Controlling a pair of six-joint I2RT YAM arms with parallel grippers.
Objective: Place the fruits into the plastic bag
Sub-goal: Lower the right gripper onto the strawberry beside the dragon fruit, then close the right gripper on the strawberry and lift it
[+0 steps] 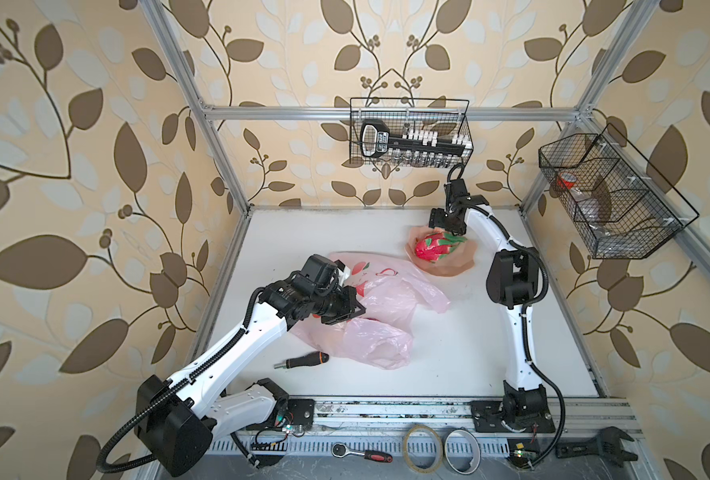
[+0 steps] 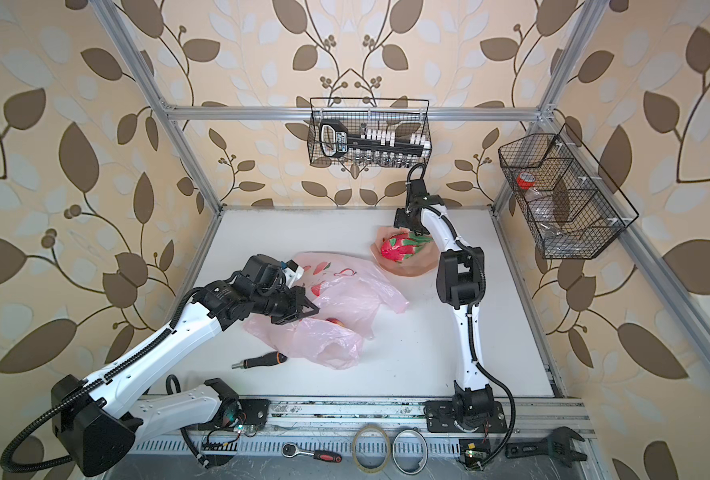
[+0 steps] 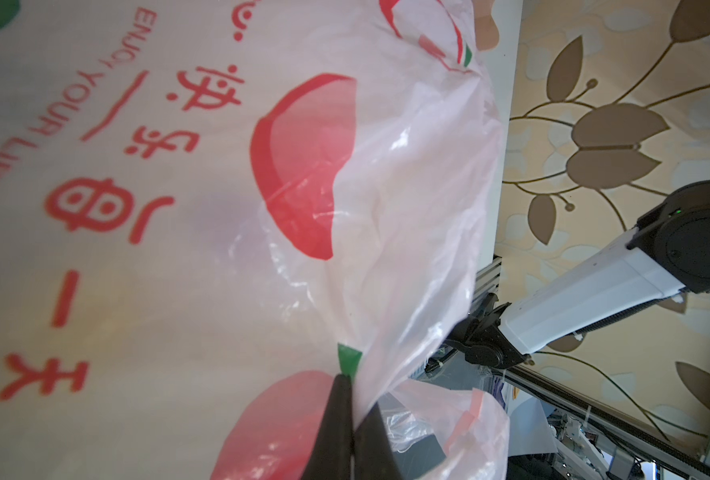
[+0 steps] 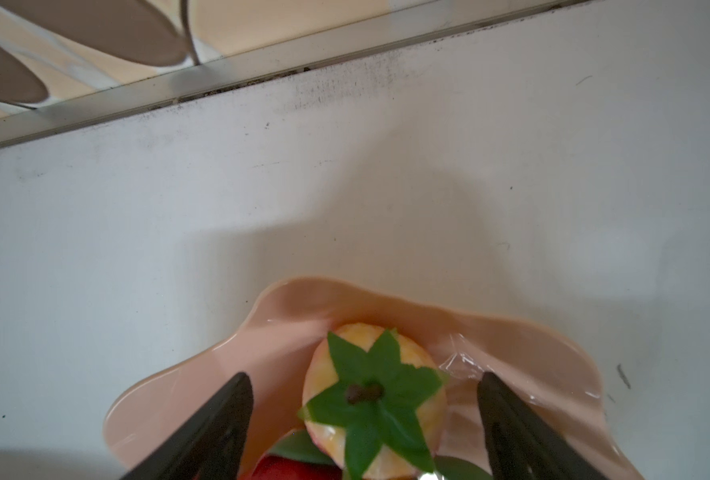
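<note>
**Bagging Part Done: At Least Two Fruits on the Plate**

1. Nearest the front edge, a screwdriver lies on the white table, just beside the bag. It is not part of the job.

2. The plastic bag lies crumpled mid-table, on its side. The left gripper has its jaws pressed together on a fold of the bag's film, holding it up. A reddish rounded shape shows at the folds in a top view. In the left wrist view, dim purple and yellowish patches show through the film. I judge these to be fruits already inside, but the film is too cloudy to confirm or count them.

3. Further back sits a peach-coloured plate. The dragon fruit lies on it. A persimmon with a green calyx lies beside the dragon fruit, on its far side.

4. The right gripper hangs over the plate with jaws wide apart, one on either side of the persimmon. Neither jaw touches it, and nothing is held.

5. Assessment: the persimmon appears to be the next pick, and the dragon fruit is left after it. The dragon fruit is bulky and will likely need a wider bag mouth than the present folds offer.
</note>
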